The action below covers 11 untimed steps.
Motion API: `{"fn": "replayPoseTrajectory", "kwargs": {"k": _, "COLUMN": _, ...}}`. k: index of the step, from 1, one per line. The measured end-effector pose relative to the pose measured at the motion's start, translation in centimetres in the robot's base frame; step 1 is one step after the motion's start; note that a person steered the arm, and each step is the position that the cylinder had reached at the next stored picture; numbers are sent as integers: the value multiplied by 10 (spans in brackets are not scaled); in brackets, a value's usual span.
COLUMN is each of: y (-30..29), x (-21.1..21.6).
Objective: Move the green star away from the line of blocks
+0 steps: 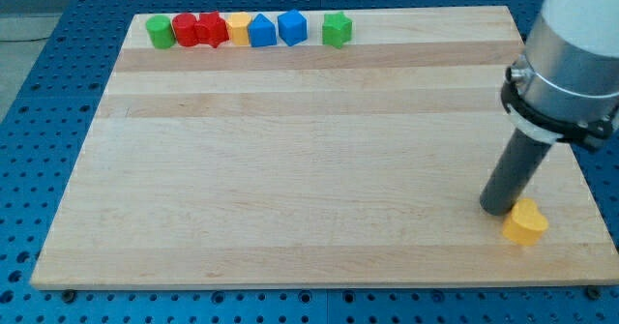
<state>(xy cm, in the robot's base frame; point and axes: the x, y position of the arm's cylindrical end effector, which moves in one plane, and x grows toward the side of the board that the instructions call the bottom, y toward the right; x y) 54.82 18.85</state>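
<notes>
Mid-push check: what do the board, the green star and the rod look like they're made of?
Board: looks like pale wood, matte, with lengthwise grain bands and plank seams. Green star: probably painted wood or plastic; flat, even colour, no grain showing, so I can't tell which. My tip: the rod is dark and smooth with a dull sheen, maybe metal or plastic; it rests against the yellow block, far from the star.

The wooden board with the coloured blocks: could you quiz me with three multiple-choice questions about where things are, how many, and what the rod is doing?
1. Where is the green star?
A. the row's right end
B. view's bottom
C. board's centre

2. How many blue blocks?
A. none
B. two
C. four

3. My tip is:
A. touching the green star
B. beside the yellow heart
C. off the board

Answers: 1 A, it ends the top row. 2 B, a blue pentagon-like block and a blue cube. 3 B, it stands at the heart's left.
</notes>
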Motion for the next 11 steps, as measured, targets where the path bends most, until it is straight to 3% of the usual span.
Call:
{"fn": "replayPoseTrajectory", "kwargs": {"k": 2, "y": -1, "x": 6}}
{"fn": "replayPoseTrajectory", "kwargs": {"k": 3, "y": -1, "x": -36}}
{"fn": "replayPoseTrajectory", "kwargs": {"k": 6, "y": 19, "x": -245}}
{"fn": "replayPoseTrajectory", "kwargs": {"k": 7, "y": -14, "x": -313}}
{"fn": "replayPoseTrajectory", "kwargs": {"k": 8, "y": -85, "x": -348}}
{"fn": "replayPoseTrajectory", "kwargs": {"k": 9, "y": -150, "x": -354}}
{"fn": "replayPoseTrajectory", "kwargs": {"k": 11, "y": -171, "x": -288}}
